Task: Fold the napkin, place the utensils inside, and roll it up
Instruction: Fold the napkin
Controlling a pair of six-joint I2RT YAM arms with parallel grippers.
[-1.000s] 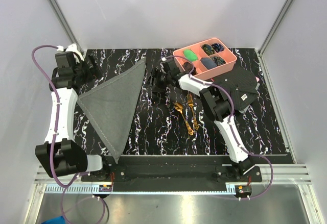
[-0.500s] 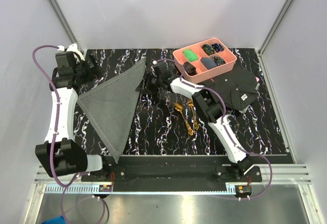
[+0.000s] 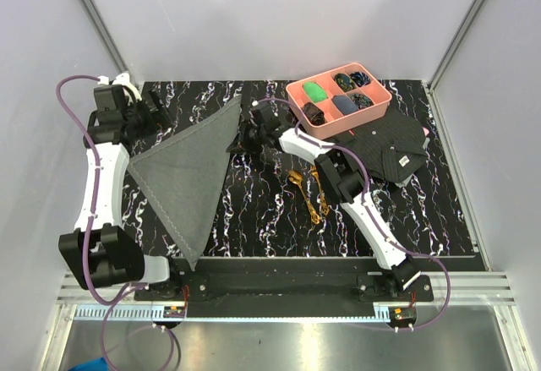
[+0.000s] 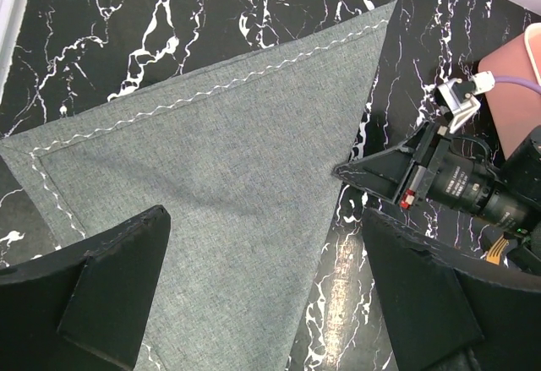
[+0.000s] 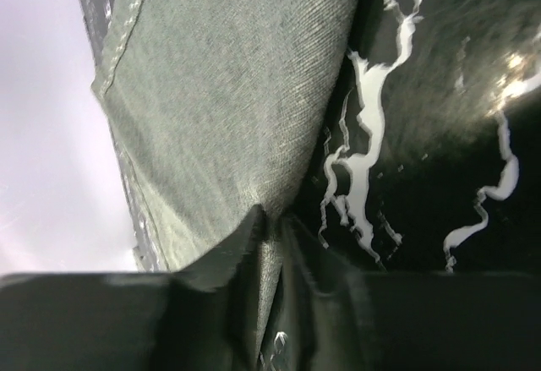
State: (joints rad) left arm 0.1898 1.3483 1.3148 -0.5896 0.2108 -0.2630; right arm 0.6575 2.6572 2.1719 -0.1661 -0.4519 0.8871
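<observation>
The grey napkin (image 3: 190, 177) lies folded into a triangle on the left half of the mat, one point toward the near edge. My right gripper (image 3: 237, 144) reaches in low from the right and is shut on the napkin's right edge (image 5: 220, 92), with cloth pinched between its fingers (image 5: 254, 253). Its tip (image 4: 347, 171) touches that edge in the left wrist view. My left gripper (image 4: 266, 253) hovers open above the napkin (image 4: 220, 168) near the far left corner. The gold spoon (image 3: 304, 193) and fork (image 3: 320, 183) lie side by side at mid-mat, apart from the napkin.
A pink tray (image 3: 378, 103) with small dark and green items stands at the back right. A black patterned cloth (image 3: 389, 147) with a white tag lies just in front of it. The black marbled mat (image 3: 254, 219) covers the work area.
My right gripper has moved left from near the pink tray to the napkin's right edge and closed on the cloth. The left arm has barely moved.
</observation>
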